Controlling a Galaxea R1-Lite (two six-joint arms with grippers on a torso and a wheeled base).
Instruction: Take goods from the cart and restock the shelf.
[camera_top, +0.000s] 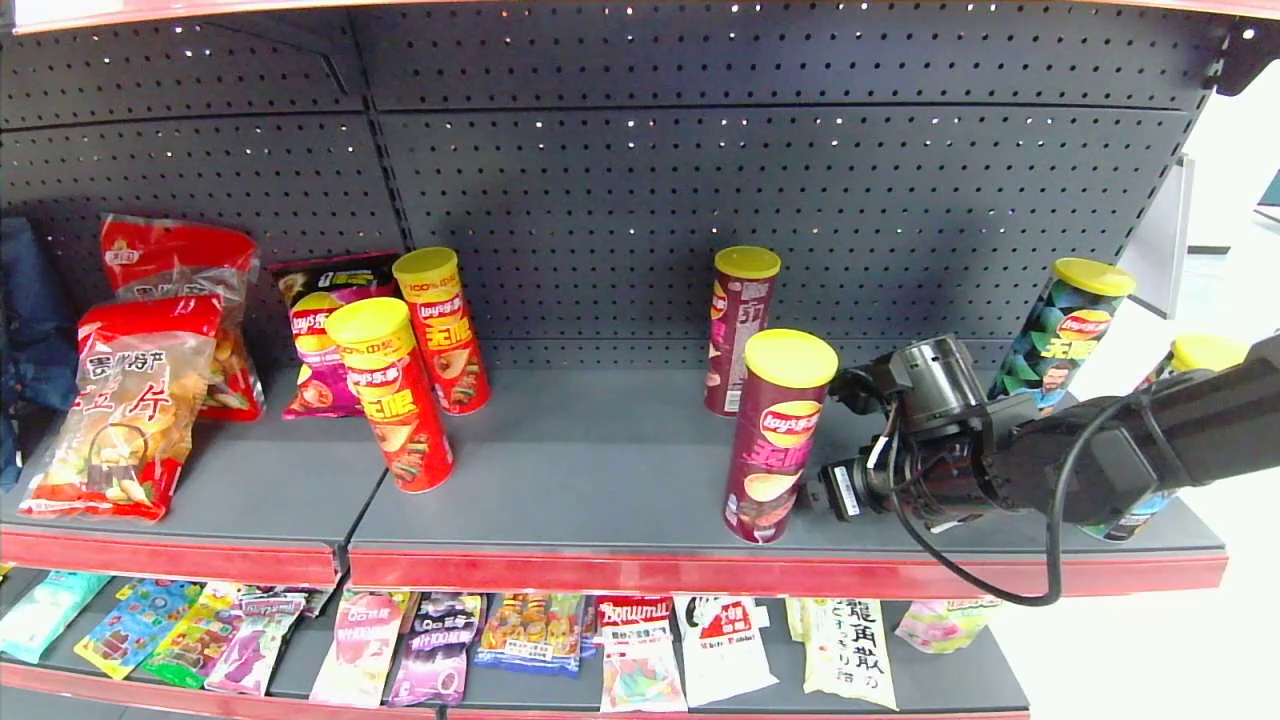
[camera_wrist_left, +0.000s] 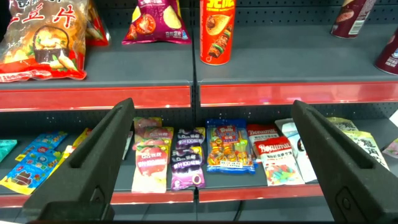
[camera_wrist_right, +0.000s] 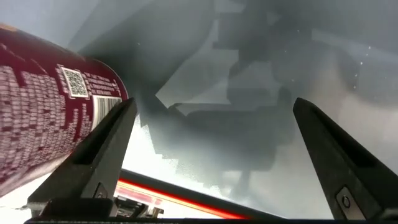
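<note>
A maroon chip can (camera_top: 780, 435) with a yellow lid stands upright near the front edge of the grey shelf (camera_top: 560, 480). My right arm's wrist (camera_top: 930, 440) comes in from the right and ends just beside that can. In the right wrist view my right gripper (camera_wrist_right: 214, 106) is open. The maroon can (camera_wrist_right: 43, 124) lies just outside one finger (camera_wrist_right: 99, 155), with nothing between the two. My left gripper (camera_wrist_left: 212, 104) is open and holds nothing, out in front of the shelves.
On the shelf stand another maroon can (camera_top: 740, 330), two red cans (camera_top: 392, 395), a dark patterned can (camera_top: 1065, 335) and a further can (camera_top: 1205, 352) behind my arm. Snack bags (camera_top: 125, 410) lie at the left. Candy packets (camera_wrist_left: 230, 146) fill the lower shelf.
</note>
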